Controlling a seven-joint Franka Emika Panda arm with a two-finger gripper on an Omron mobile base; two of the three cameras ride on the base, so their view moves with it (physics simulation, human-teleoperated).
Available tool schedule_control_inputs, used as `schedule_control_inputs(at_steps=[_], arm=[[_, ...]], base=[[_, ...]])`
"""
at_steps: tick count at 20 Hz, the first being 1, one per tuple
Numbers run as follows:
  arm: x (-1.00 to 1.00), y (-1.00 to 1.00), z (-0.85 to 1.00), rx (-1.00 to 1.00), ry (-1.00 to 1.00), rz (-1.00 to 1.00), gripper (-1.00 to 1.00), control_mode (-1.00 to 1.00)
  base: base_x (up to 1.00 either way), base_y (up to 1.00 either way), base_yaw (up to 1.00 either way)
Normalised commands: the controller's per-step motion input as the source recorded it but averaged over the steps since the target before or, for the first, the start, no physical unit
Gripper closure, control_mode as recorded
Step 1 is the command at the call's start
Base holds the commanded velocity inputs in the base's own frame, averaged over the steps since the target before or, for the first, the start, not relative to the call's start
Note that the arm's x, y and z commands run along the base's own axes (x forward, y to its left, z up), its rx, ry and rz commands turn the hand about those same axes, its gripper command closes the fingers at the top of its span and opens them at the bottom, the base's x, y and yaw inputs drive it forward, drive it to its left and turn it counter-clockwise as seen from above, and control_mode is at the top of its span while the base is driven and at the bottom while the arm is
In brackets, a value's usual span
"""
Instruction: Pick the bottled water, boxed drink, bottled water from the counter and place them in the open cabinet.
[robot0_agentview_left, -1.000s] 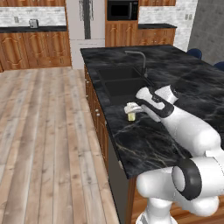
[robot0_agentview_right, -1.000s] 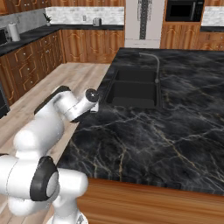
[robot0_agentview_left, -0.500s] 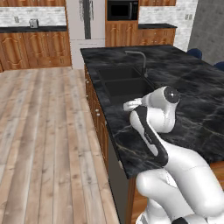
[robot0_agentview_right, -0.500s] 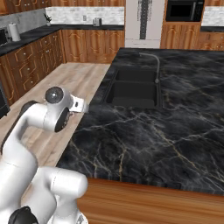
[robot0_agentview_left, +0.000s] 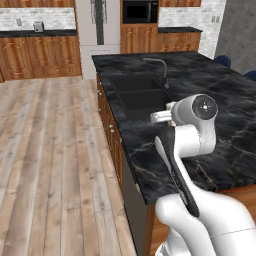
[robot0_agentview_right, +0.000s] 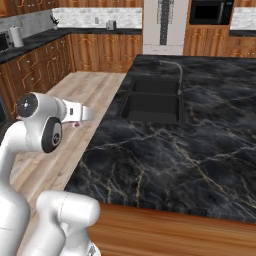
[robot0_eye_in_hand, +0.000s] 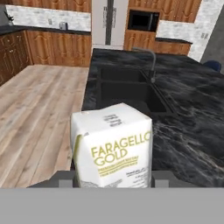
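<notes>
My jaws pinch the carton (robot0_eye_in_hand: 112, 146) between them, its long axis upright, the counter (robot0_eye_in_hand: 183, 131) ahead of me

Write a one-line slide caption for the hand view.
Gripper holding the cream-white boxed drink above the black marble counter, sink and faucet beyond.

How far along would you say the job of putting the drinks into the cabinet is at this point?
Nothing shows as placed yet. In hand: the boxed drink, gripped in the hand and lifted clear of the counter near the sink. Left: carrying it to the cabinet, then both bottles.
</notes>
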Motion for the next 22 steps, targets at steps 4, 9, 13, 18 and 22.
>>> schedule_control_inputs(at_steps=[4,9,13,18,22], arm=[[-0.72,0.0,0.33,-0.01,-0.04,0.03,1.0,-1.0],[-0.23,0.0,0.06,0.0,0.0,0.04,1.0,-1.0],[0.0,0.0,0.0,0.0,0.0,0.0,1.0,-1.0],[0.0,0.0,0.0,0.0,0.0,0.0,1.0,1.0],[0.0,0.0,0.0,0.0,0.0,0.0,1.0,1.0]], base=[[0.0,0.0,0.0],[0.0,0.0,0.0],[0.0,0.0,0.0],[-0.35,0.0,0.05],[-1.0,0.31,0.24]])
